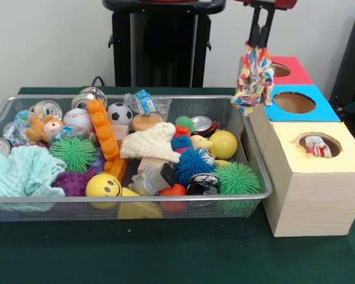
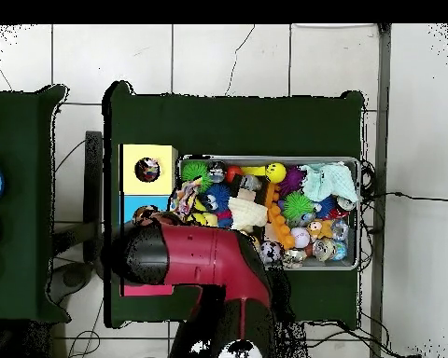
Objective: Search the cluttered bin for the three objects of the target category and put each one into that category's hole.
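My gripper (image 1: pixel 259 44) hangs at the top, shut on a multicoloured patterned cloth (image 1: pixel 253 80) that dangles over the gap between the wire bin (image 1: pixel 136 200) and the row of boxes, in front of the blue-topped box (image 1: pixel 319 109). In the overhead view the same cloth (image 2: pixel 186 198) shows at the bin's left end, with the arm covering the gripper. The yellow-topped box (image 1: pixel 343 160) has a round hole (image 1: pixel 318 145) with a similar patterned cloth inside. A mint cloth (image 1: pixel 21 171) and a cream knitted cloth (image 1: pixel 151 144) lie in the bin.
The bin is crowded with spiky balls, cans, a baseball, a soccer ball, orange bricks and a smiley ball (image 1: pixel 103 185). A red-topped box (image 1: pixel 296 71) stands behind the blue one. Green table cloth lies in front of the bin.
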Robot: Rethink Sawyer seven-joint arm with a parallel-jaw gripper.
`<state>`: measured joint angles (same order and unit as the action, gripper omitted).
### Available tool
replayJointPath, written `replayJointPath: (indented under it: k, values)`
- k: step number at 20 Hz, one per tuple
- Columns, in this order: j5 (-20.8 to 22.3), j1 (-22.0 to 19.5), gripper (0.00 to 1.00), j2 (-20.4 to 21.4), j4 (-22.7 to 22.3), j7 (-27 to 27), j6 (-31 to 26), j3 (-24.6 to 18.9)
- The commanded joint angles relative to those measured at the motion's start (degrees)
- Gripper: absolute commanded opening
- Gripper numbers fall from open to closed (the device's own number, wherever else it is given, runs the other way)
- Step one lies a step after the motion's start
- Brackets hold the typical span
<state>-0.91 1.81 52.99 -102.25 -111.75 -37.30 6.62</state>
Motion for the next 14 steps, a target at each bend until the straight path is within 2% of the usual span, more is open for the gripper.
replayJointPath:
  k: [1, 4, 9, 14]
  values:
    - [1.7, 1.9, 0.00, -2.8, 5.6, -5.1, -9.0, -3.2]
    - [1.3, 2.6, 0.00, -3.2, 5.3, -4.7, -8.8, -3.8]
    - [-0.6, 2.4, 0.00, -4.0, 4.4, -4.2, -5.2, -5.5]
    - [-1.6, 3.4, 0.00, -4.1, 2.7, -6.8, -3.4, -5.1]
